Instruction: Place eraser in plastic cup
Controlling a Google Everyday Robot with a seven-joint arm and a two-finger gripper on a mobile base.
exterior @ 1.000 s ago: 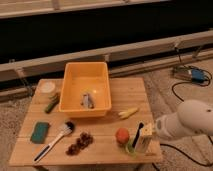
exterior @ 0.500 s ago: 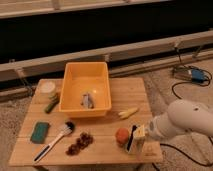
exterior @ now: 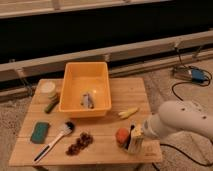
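The yellow bin stands at the back middle of the table and is my landmark. Far left of the bin and nearer the front lies the teal sponge, and the brush lies just right of it. Left of the bin, beside its rim, stands the white round container. In front of the bin are dark berries. Right of the bin lies 1 banana piece.

Front-right of the bin is the orange-red round thing, and in view at its right side is the gripper, raised over the table edge. A thin dark thing, probably the eraser, appears held between the jaws. The plastic cup is not visible; I judge it is hidden behind the gripper.

Risk: with the cup hidden, a release may miss it and the eraser may fall off the near edge, or the arm may push the orange thing.
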